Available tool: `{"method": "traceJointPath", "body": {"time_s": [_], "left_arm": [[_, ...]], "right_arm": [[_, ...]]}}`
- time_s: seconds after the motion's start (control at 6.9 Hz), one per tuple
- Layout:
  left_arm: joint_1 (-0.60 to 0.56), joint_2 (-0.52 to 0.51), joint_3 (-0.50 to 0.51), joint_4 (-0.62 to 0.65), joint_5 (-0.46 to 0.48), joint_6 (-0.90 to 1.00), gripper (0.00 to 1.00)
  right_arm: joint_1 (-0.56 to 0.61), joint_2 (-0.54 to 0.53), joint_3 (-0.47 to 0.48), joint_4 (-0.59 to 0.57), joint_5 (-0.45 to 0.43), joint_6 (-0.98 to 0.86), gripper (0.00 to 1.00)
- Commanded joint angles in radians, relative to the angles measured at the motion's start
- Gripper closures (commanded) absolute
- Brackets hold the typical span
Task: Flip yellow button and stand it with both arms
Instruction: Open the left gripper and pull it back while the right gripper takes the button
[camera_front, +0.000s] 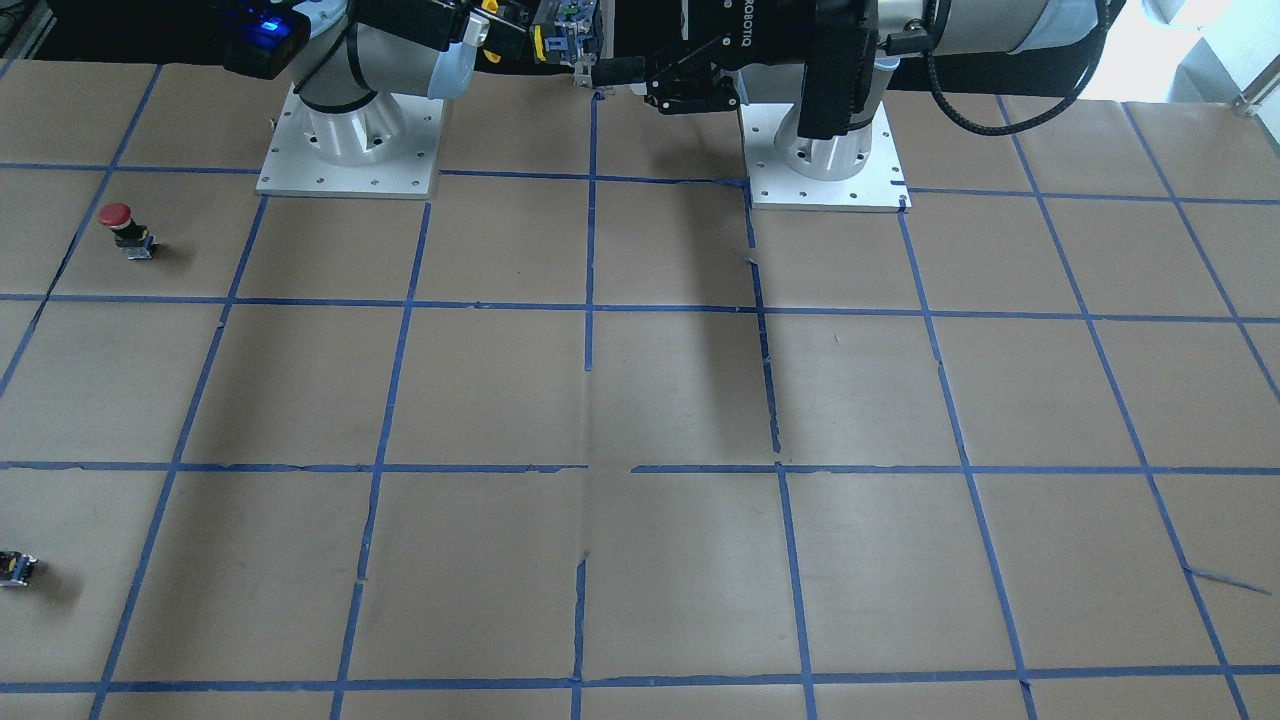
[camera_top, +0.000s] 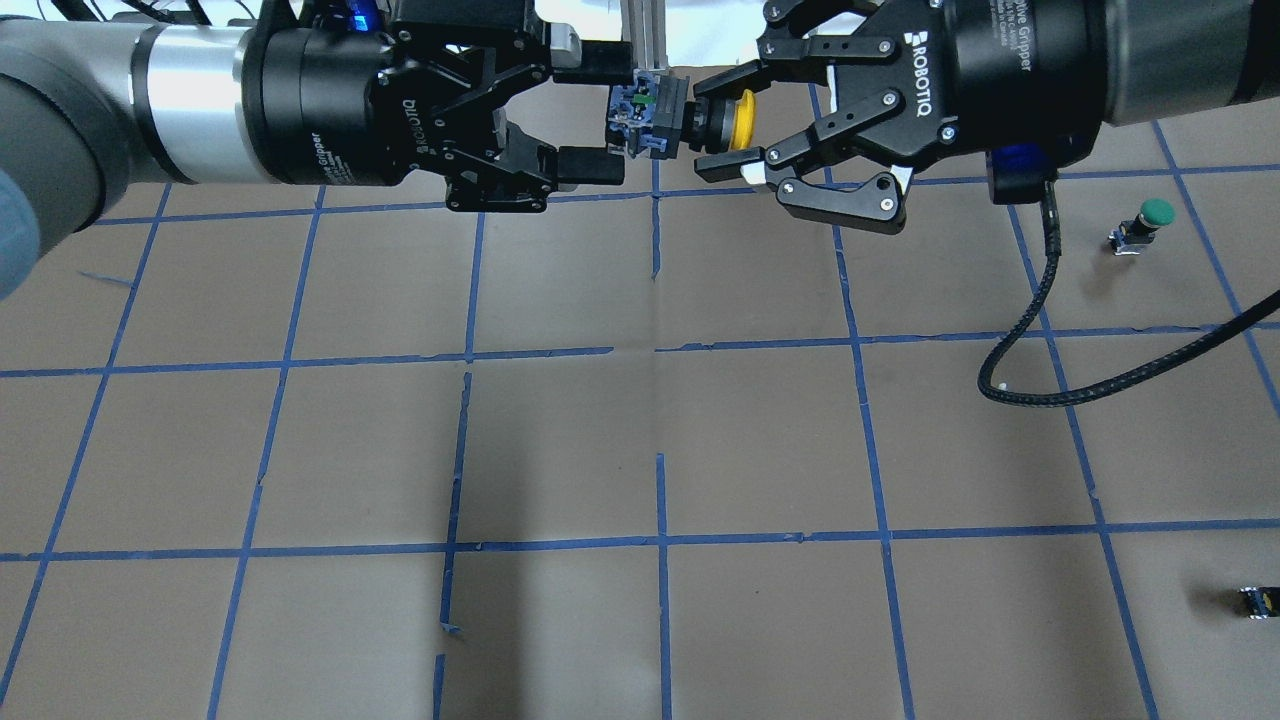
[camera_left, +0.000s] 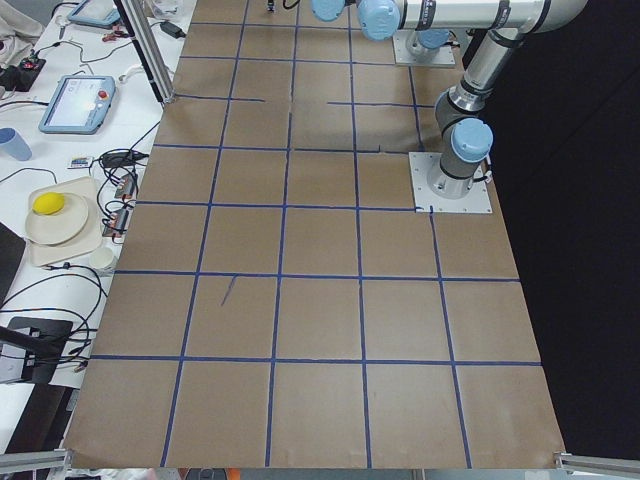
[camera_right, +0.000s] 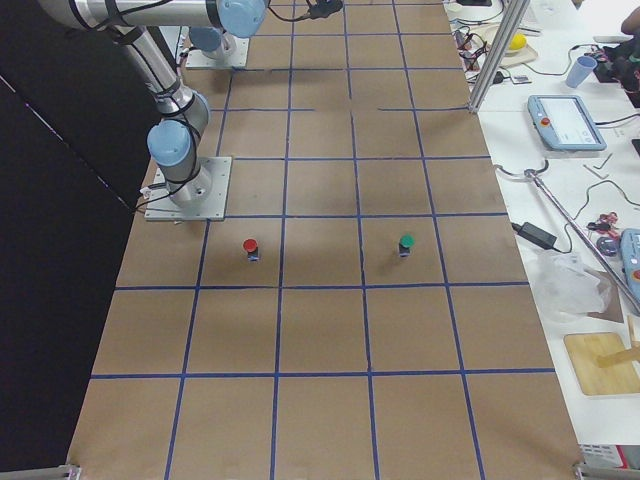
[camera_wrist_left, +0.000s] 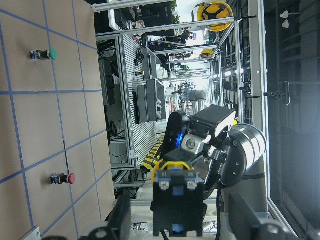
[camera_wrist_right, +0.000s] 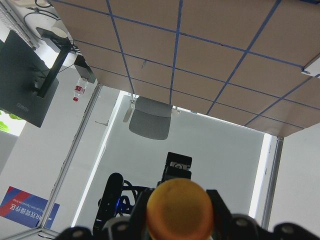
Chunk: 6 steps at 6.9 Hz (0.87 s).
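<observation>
The yellow button (camera_top: 742, 120) hangs level in the air between both grippers, its yellow cap toward the right gripper and its black-and-silver body (camera_top: 645, 108) toward the left one. My right gripper (camera_top: 708, 125) is shut on the button at the collar just behind the cap. My left gripper (camera_top: 612, 112) is open, with its fingers (camera_top: 590, 165) straddling the body's end without touching it. The left wrist view shows the body (camera_wrist_left: 177, 200) end-on between the spread fingers. The right wrist view shows the cap (camera_wrist_right: 180, 210) close up.
A red-capped button (camera_front: 125, 228) stands on the brown table on the robot's right side. A green-capped button (camera_top: 1150, 218) stands there too. A black cable (camera_top: 1040, 330) loops down from the right wrist.
</observation>
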<state>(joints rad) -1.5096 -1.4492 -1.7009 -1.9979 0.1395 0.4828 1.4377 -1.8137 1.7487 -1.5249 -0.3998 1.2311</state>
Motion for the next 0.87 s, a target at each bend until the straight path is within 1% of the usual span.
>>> {"method": "traceJointPath", "body": {"time_s": [0.0, 0.14, 0.29, 0.43, 0.58, 0.72], "left_arm": [[-0.001, -0.003, 0.012, 0.011, 0.009, -0.027, 0.0], [-0.001, -0.013, 0.013, 0.051, 0.107, -0.03, 0.0], [-0.001, -0.014, 0.012, 0.171, 0.306, -0.079, 0.0], [-0.001, -0.016, 0.003, 0.308, 0.421, -0.178, 0.0], [-0.001, -0.022, -0.002, 0.373, 0.496, -0.208, 0.0], [0.0, -0.045, 0.013, 0.378, 0.61, -0.201, 0.0]], "right_arm": [[-0.02, 0.001, -0.002, -0.09, -0.06, -0.019, 0.88], [-0.048, 0.002, 0.0, -0.139, -0.161, -0.098, 0.88], [-0.059, 0.001, 0.002, -0.132, -0.254, -0.231, 0.92], [-0.062, 0.004, 0.003, -0.109, -0.393, -0.383, 0.92], [-0.065, 0.005, 0.003, -0.039, -0.535, -0.62, 0.92], [-0.121, 0.007, 0.006, -0.005, -0.701, -0.807, 0.92]]}}
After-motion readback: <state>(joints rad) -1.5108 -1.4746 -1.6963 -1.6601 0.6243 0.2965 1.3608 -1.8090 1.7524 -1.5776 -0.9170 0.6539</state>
